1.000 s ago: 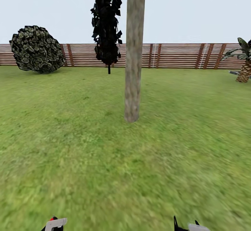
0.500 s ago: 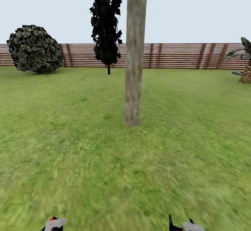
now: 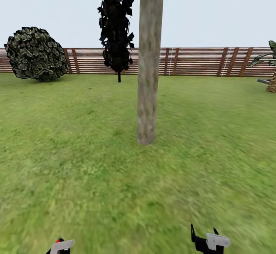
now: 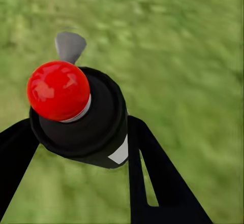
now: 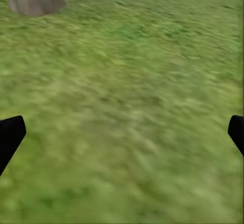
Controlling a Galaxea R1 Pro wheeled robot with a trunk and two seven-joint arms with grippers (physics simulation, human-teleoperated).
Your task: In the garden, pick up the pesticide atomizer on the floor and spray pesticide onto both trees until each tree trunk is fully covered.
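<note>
Open grass (image 3: 76, 169) ahead, tree trunk (image 3: 149, 62) midway.

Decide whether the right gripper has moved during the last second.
Yes. Against the left gripper, which keeps its place in the head view, the right gripper has risen slightly.

Tree trunk (image 3: 147, 73): planted mid-lawn, straight ahead.
Conifer (image 3: 116, 27): set behind the trunk, just left.
Bush (image 3: 35, 53): placed far left, before the fence (image 3: 199, 61).
Palm (image 3: 270, 70): found far right.
Fence: run across the far edge.
</note>
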